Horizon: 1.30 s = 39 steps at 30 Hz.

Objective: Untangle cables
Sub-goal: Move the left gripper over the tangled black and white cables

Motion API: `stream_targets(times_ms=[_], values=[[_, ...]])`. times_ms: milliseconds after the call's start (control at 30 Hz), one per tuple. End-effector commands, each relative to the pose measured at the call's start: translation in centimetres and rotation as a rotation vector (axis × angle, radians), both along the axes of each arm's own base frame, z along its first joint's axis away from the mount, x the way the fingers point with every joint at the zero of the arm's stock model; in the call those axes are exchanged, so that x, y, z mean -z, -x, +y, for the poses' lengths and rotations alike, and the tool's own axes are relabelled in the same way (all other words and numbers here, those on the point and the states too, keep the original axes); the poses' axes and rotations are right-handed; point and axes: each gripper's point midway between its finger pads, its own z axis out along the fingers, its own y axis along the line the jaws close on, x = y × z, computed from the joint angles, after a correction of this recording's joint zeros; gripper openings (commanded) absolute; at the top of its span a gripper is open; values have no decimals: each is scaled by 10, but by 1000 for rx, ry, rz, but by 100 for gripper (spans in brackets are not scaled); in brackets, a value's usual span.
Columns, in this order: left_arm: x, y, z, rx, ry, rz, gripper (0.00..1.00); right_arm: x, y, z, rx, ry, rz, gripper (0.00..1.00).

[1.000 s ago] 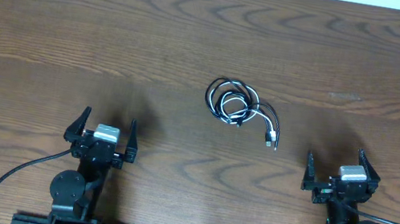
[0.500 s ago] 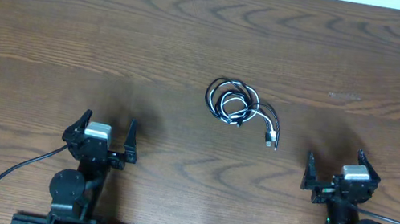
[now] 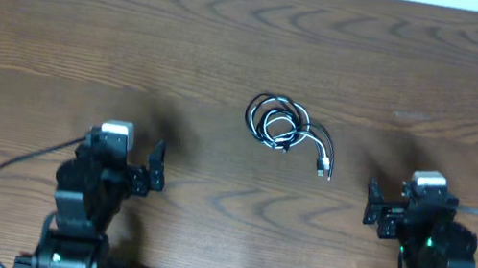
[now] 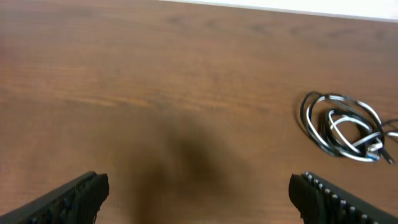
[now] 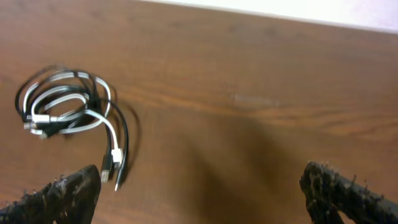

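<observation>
Black and white cables (image 3: 283, 130) lie tangled in one small coil near the middle of the desk (image 3: 92, 22), with plug ends trailing toward 4 o'clock. The left gripper (image 3: 122, 152) at 8 o'clock and the right gripper (image 3: 407, 203) at 4 o'clock hang wide apart and empty, well clear of the coil. This is likely a ready stance, each placed to reach in from its own side.
</observation>
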Motion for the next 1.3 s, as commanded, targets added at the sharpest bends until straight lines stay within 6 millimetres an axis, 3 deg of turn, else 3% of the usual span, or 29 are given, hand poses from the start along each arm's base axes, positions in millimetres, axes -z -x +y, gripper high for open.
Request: stream_targets(times_ms=[0, 200, 367, 467, 633, 767, 867, 1000, 1267], values=[[-23, -10, -7, 31, 35, 56, 98, -8, -7, 1, 5, -11, 74, 99], [-34, -18, -15, 71, 74, 232, 98, -3, -13, 14, -54, -33, 266, 99], [-29, -7, -16, 0, 164, 436, 98, 6, -15, 14, -50, -20, 461, 99], [-24, 0, -16, -65, 235, 495, 98, 9, -22, 14, -46, -15, 500, 99], [-12, 15, -10, -100, 212, 567, 98, 12, -27, 21, -74, -39, 510, 99], [-24, -1, -15, -100, 266, 494, 98, 8, -27, 31, -120, -77, 503, 99], [-50, -21, -34, 16, 341, 373, 98, 8, -27, 31, -119, -76, 501, 99], [-73, -42, -41, 51, 390, 274, 98, 8, -28, 31, -119, -76, 500, 99], [-91, -81, -51, 106, 323, 322, 98, -2, -33, 45, -189, -129, 458, 99]])
